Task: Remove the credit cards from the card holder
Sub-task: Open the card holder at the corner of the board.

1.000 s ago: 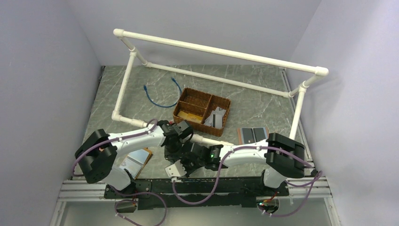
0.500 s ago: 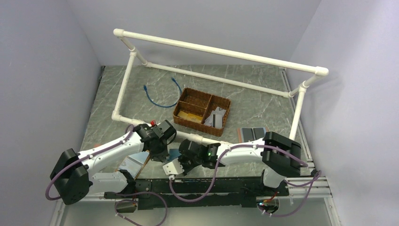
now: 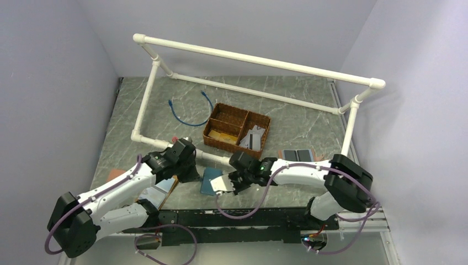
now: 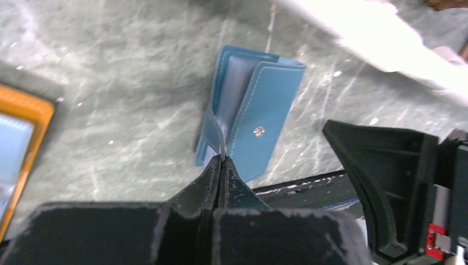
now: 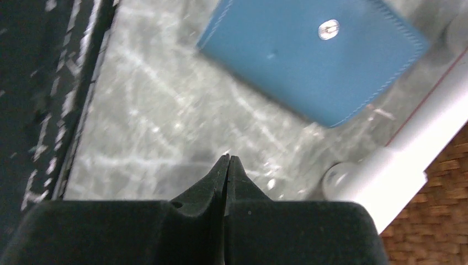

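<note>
The slate-blue card holder (image 3: 211, 181) lies on the table between my two grippers. In the left wrist view it (image 4: 259, 105) stands partly open, its snap flap up and pale sleeves showing inside. My left gripper (image 4: 222, 160) is shut with its tips pinching the holder's near edge; in the top view the left gripper (image 3: 193, 175) sits at the holder's left side. My right gripper (image 5: 227, 158) is shut and empty, a little short of the holder (image 5: 314, 61); in the top view the right gripper (image 3: 227, 183) is at the holder's right side. No dark credit cards show.
A white pipe frame (image 3: 209, 157) runs just behind the holder. A wicker basket (image 3: 236, 130) stands beyond it. An orange-tan holder with a pale blue card (image 3: 160, 187) lies to the left, a brown holder (image 3: 297, 156) to the right. A blue cable (image 3: 190, 107) lies at the back.
Both arms have drawn apart, the left swinging left and the right moving right and back. The blue holder, covered by them before, now shows between the grippers.
</note>
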You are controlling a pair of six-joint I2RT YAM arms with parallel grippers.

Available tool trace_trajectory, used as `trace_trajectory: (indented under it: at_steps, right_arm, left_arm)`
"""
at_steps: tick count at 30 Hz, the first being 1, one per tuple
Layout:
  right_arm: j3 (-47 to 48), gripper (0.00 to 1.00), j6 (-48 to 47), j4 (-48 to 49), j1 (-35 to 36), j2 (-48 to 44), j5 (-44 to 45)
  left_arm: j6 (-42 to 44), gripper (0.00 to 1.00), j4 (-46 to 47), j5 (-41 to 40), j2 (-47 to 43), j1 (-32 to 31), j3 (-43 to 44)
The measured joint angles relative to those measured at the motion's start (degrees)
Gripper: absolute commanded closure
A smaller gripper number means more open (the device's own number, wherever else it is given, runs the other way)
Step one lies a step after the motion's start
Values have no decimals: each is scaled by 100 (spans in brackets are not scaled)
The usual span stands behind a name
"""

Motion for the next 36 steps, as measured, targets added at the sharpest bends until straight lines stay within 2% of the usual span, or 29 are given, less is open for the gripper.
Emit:
trace_trajectory:
  at_steps: [3,7,15,22,29,36]
  right_arm:
    - [-234,99,-105,-310,-94,-334,-232]
    - [-299,88,-136,-713,-422,-745,-905]
    - [-48,87,-129,-1058,-981,-1187,-1952]
    - [125,86,-535,-1716,-1572,-1414,-2605]
    - [120,88,-503,-1698,-1633,-1453,-2717]
    - [120,88,-446,-1657,-1561,-1429,-2865]
  left_arm:
    - [68,100,551,273,-120,74,-214]
    - [149,100,1128,645,-142,111,-476]
    - [109,100,2221,1480,-529,120,-568]
    - [-120,100,3156,2304,-11,111,-525]
    - [-326,100,3449,2662,216,-87,-492]
    - [-400,100,3348,2638,50,-400,-315]
